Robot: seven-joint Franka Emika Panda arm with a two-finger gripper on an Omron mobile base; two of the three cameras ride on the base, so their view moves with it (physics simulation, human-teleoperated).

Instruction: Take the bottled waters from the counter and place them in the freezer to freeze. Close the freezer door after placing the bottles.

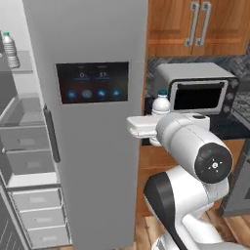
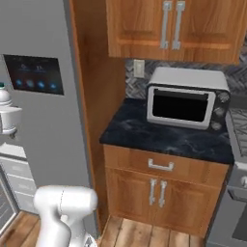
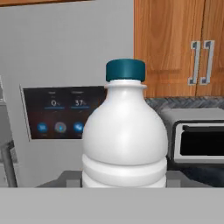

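Note:
My gripper (image 1: 155,118) is shut on a bottled water (image 1: 161,103), a whitish ribbed bottle with a teal-blue cap, held upright in front of the grey fridge door with the touchscreen (image 1: 93,81). In the hand view that bottle (image 3: 124,135) stands close up, with its cap at the top. In the right base view the bottle (image 2: 4,94) and my gripper (image 2: 7,120) sit at the far left edge. A second bottled water (image 1: 10,49) stands on the upper shelf of the open freezer (image 1: 29,146). The freezer door swings out past the left edge, largely out of view. The dark counter (image 2: 159,137) lies to the right.
A silver toaster oven (image 2: 185,99) stands on the counter under wooden wall cabinets (image 2: 169,26). Grey freezer drawers (image 1: 36,215) are stacked at the lower left. The stove's edge (image 2: 239,144) shows at the far right. Wooden floor lies in front of the base cabinets.

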